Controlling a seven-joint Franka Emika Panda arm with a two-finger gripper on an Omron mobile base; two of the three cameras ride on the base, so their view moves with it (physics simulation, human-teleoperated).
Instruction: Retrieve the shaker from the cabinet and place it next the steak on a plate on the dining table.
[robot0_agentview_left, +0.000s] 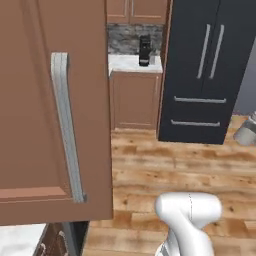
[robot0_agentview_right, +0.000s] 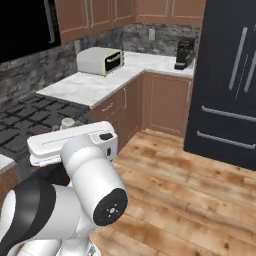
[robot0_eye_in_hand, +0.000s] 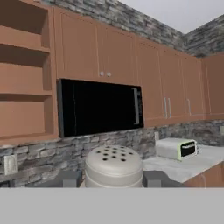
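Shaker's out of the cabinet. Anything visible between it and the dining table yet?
Can't tell: no dining table, plate or steak is in these views. The shaker sits between the fingertips of the shut gripper. The open cabinet door stands close in the left base view; beyond it are wood floor, a counter and the black fridge.

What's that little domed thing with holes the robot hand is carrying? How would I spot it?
Look below the black microwave set among the brown wall cabinets. There the gripper is shut on the shaker: pale grey, with a rounded top dotted with dark holes.
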